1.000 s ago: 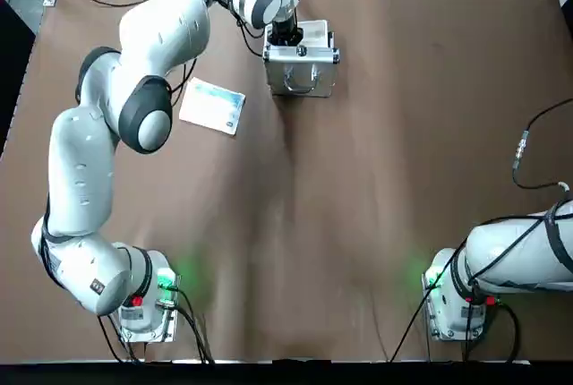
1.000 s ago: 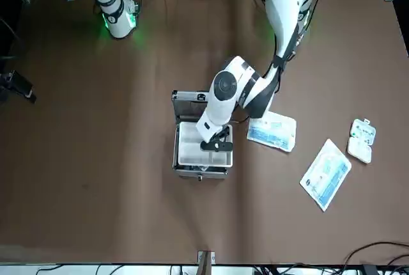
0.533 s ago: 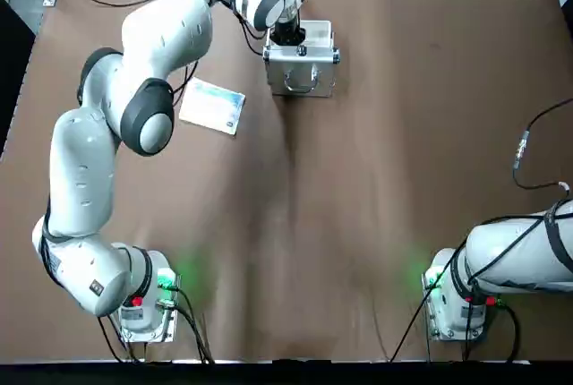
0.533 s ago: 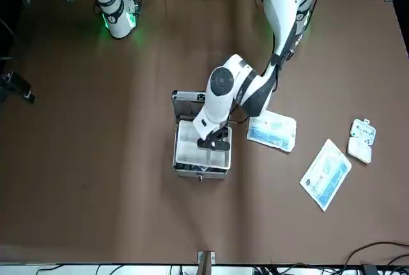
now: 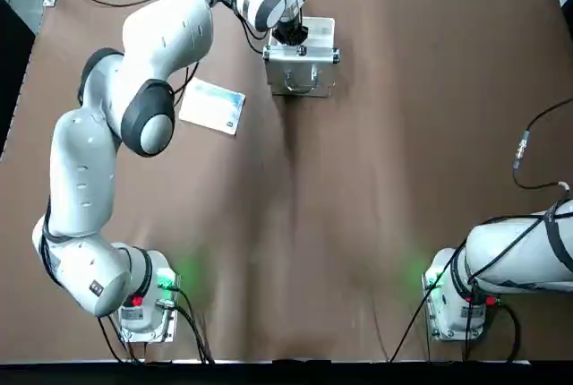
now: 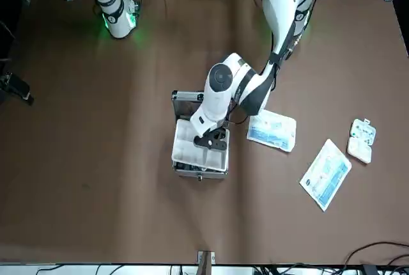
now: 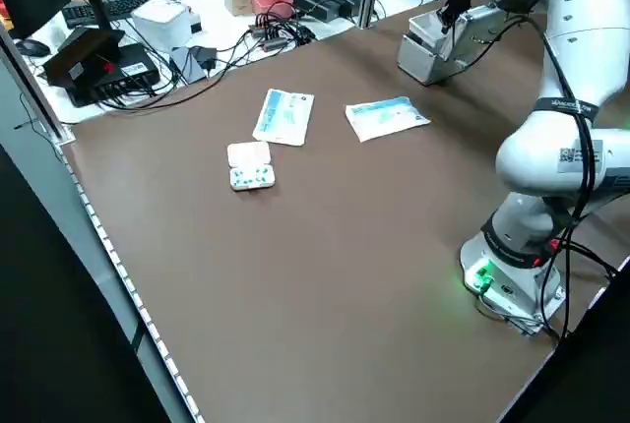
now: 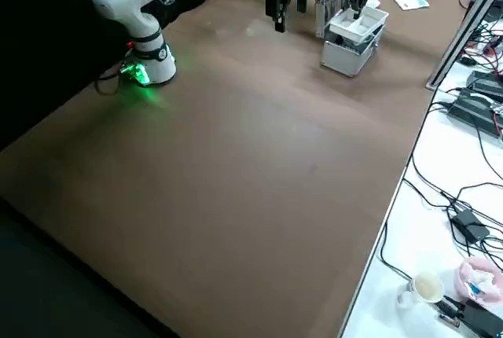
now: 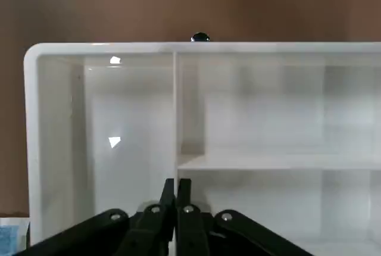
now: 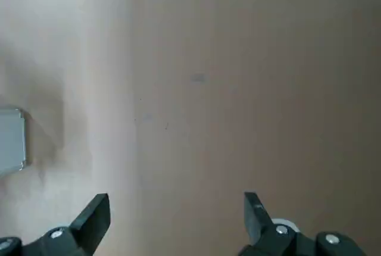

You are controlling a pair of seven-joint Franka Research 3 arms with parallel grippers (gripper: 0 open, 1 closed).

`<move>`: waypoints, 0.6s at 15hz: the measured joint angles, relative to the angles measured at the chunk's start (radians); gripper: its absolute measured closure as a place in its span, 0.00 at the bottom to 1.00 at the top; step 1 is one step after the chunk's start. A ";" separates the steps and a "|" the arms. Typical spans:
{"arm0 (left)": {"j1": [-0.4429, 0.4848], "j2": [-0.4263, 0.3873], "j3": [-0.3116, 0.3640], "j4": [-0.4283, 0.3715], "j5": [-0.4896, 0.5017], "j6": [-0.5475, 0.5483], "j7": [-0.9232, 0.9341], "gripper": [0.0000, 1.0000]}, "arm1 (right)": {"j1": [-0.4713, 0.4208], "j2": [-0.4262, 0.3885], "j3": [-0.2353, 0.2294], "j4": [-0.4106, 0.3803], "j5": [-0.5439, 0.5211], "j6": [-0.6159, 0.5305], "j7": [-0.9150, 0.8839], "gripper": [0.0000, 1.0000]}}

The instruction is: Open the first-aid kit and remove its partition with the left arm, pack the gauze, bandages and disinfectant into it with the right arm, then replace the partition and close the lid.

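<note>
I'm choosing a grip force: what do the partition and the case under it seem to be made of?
The partition looks like smooth, glossy cream-white plastic, judging by bright glints and thin moulded dividers. The case appears to be satin silver-grey metal, probably aluminium, given its dull sheen and metal-looking edging, though metal-look panels are possible.

The divided partition (image 9: 128, 113) is cream-white; blue prints pattern the white packet (image 6: 326, 174).
</note>
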 joint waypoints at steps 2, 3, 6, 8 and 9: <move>-0.001 0.002 0.000 0.000 0.000 0.000 0.001 0.96 | 0.000 0.002 0.001 0.000 0.000 0.004 0.000 0.01; -0.001 0.003 0.000 0.000 0.000 0.000 0.001 0.96 | 0.000 0.002 0.001 0.000 0.000 0.006 0.000 0.01; -0.002 0.010 0.000 0.000 0.000 0.001 0.001 0.96 | 0.002 0.003 0.005 0.000 0.000 0.006 -0.001 0.01; -0.002 0.015 0.001 0.000 0.000 0.002 0.001 0.96 | 0.003 0.006 0.008 0.000 0.000 0.005 -0.001 0.01; -0.002 0.017 0.001 0.000 0.000 0.002 0.001 0.96 | 0.003 0.007 0.009 0.000 0.000 0.005 -0.001 0.01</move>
